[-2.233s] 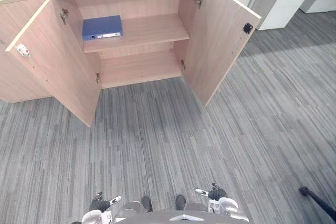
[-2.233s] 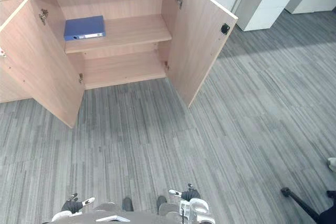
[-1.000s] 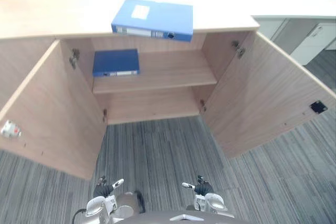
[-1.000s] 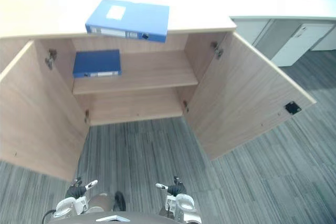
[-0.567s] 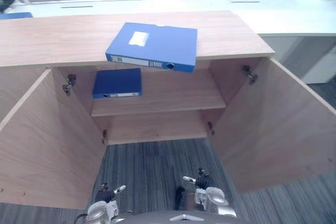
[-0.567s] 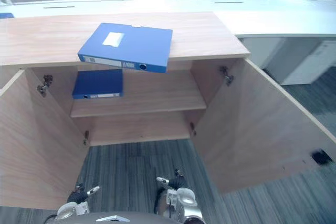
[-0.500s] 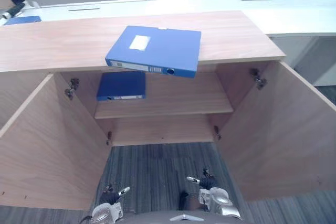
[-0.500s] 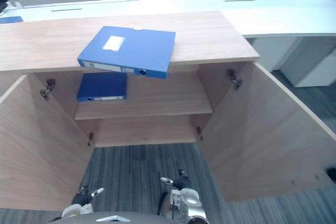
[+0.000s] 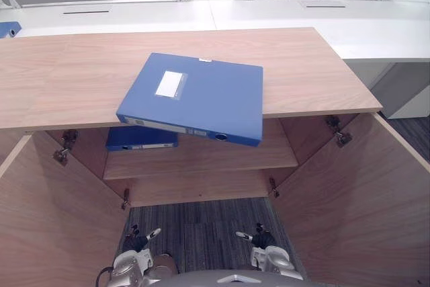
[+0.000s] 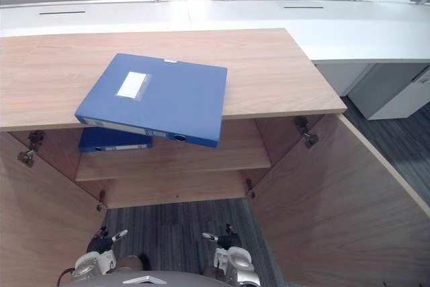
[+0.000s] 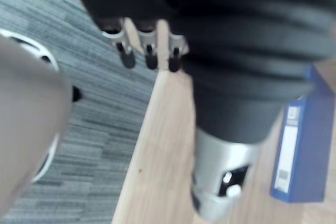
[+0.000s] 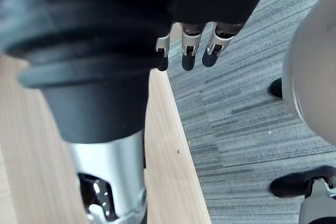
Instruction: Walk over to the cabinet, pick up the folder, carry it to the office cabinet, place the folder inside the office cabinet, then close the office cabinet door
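Wood cabinet top (image 9: 302, 72) carries blue folder (image 9: 201, 95), overhanging front edge, prob. for easy grab. Both doors (image 9: 356, 199) open so shelf (image 9: 222, 159) w/ 2nd folder (image 9: 141, 140) at left end is reachable. Empty left hand (image 9: 139, 241), right hand (image 9: 261, 238) hang low, fingers relaxed.

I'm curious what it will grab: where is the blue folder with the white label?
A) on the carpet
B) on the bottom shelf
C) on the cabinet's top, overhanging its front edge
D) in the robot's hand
C: the folder lies flat on the cabinet top, its near edge jutting out past the front edge.
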Motion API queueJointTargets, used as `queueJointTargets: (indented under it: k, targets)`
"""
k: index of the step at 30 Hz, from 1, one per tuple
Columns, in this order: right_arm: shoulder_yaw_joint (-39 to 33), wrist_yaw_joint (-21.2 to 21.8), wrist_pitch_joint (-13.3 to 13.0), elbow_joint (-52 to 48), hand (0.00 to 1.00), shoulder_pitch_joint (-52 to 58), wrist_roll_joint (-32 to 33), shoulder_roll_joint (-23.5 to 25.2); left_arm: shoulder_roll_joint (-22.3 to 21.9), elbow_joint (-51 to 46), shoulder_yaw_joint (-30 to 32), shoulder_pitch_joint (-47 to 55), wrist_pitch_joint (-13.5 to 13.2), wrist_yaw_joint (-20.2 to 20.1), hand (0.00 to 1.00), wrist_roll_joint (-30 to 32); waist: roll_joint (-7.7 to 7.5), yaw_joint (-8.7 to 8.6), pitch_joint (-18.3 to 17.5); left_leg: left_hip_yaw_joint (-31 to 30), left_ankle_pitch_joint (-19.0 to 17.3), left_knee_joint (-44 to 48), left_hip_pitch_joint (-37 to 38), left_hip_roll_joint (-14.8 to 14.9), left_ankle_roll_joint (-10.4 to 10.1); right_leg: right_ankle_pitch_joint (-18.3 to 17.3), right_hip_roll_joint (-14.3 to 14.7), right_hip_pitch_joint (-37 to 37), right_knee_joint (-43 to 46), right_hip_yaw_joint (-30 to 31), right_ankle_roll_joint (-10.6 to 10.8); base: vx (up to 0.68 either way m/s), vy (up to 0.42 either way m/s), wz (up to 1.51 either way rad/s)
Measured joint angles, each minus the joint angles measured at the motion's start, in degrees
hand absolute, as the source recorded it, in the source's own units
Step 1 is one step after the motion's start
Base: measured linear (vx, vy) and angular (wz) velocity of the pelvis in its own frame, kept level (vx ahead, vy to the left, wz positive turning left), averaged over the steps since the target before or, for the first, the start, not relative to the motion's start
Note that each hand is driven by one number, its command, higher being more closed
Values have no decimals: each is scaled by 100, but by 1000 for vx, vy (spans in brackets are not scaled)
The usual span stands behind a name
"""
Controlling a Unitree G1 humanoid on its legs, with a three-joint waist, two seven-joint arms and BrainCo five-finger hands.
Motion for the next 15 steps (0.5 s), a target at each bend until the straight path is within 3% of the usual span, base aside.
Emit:
queueJointTargets:
  k: [6,12,15]
  targets:
    - [-130,0,-37,2,0,28,-7,3,-5,124,-38,41,27,-3,0,56,34,-19,-25,132,216,-573,389,-197,92,213,-85,213,-383,108,137,-15,60,-12]
    - [-120,-2,-49,111,0,23,-6,-44,62,130,-275,84,25,24,0,55,55,-19,-113,95,1020,-1904,898,-455,161,268,-89,266,-670,72,184,-120,-12,2]
    - [29,-13,-47,95,0,65,-4,-206,56,-639,-552,359,38,162,0,120,55,-7,-164,-20,1093,-1987,916,-473,216,258,-87,300,-688,32,222,-158,9,14]
